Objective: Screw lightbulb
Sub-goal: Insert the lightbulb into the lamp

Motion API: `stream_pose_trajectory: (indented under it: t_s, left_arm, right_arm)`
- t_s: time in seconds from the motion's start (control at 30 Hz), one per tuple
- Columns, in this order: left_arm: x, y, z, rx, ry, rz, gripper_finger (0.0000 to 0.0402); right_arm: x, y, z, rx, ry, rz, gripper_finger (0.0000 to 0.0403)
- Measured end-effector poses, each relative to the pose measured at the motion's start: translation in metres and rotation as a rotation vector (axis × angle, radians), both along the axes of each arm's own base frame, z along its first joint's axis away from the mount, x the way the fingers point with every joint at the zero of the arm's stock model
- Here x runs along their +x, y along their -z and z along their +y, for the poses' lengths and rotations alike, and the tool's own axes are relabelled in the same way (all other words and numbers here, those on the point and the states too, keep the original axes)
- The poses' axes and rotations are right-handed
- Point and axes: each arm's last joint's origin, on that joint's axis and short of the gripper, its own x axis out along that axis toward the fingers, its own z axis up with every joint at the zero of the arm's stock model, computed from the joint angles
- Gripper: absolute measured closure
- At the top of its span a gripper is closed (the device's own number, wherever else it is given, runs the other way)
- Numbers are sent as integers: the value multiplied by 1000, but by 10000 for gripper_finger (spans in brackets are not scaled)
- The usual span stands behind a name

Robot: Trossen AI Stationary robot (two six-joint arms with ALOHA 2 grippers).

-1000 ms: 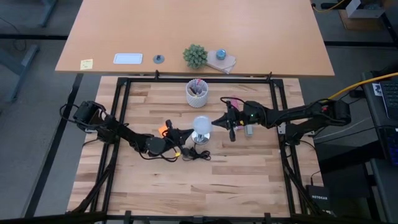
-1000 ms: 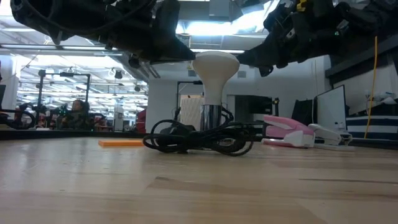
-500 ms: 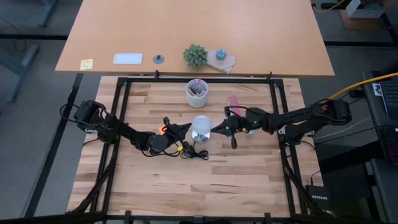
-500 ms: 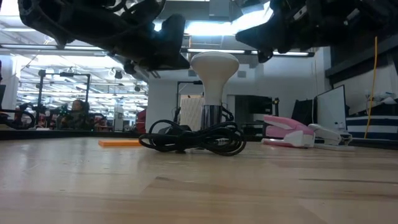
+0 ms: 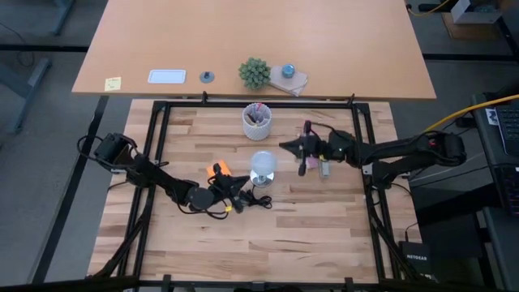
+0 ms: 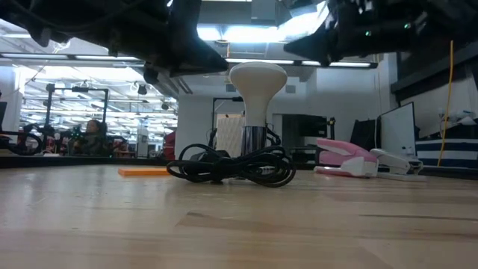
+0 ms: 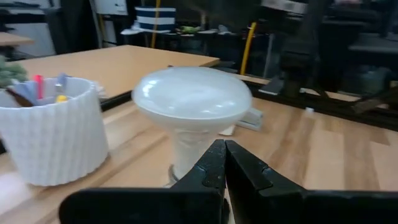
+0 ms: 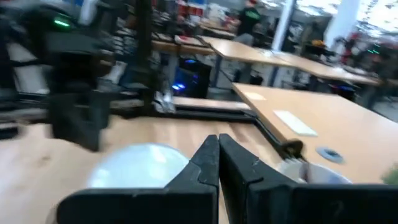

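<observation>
The white lightbulb (image 5: 262, 164) stands upright, wide end up, with its narrow base in a round silvery fitting (image 6: 254, 139) whose black cord (image 6: 231, 166) lies coiled on the table. My left gripper (image 5: 243, 184) is shut, just near-left of the bulb; in the left wrist view its tips (image 7: 222, 155) point at the bulb's neck (image 7: 189, 146). My right gripper (image 5: 284, 146) is shut, a little far-right of the bulb and above the table; the bulb shows low in the right wrist view (image 8: 140, 165).
A white cup of pens (image 5: 258, 120) stands beyond the bulb. A pink stapler (image 6: 345, 158) and a small grey item (image 5: 324, 169) lie to the right under my right arm. A flat orange piece (image 5: 217, 170) lies left of the bulb.
My right gripper has drawn back from the bulb toward the table's far edge. My left gripper has moved a little toward the near edge, away from the bulb's left side. The cord coil has slid slightly to the left. The bulb stays upright.
</observation>
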Motion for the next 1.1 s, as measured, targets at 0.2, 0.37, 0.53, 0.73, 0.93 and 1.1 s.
stream_pose_trajectory:
  t_s: [0.2, 0.37, 0.53, 0.73, 0.93, 1.1]
  left_arm:
    - [4, 0, 7, -27, 34, -7, 400]
    - [7, 0, 16, -58, 38, -19, 400]
    - [9, 0, 22, -58, 16, -19, 400]
    - [9, 0, 23, -57, 10, -19, 400]
    - [9, 0, 26, -50, -32, -20, 400]
    - [10, 0, 31, -48, -56, -19, 400]
  right_arm:
    - [4, 17, -19, 115, -68, 72, 398]
    - [9, 28, -19, 140, -86, 113, 398]
    - [12, 34, -18, 182, -136, 134, 398]
    - [14, 39, -17, 240, -177, 154, 398]
    - [14, 40, -17, 278, -201, 161, 398]
    - [15, 40, -13, 303, -218, 165, 398]
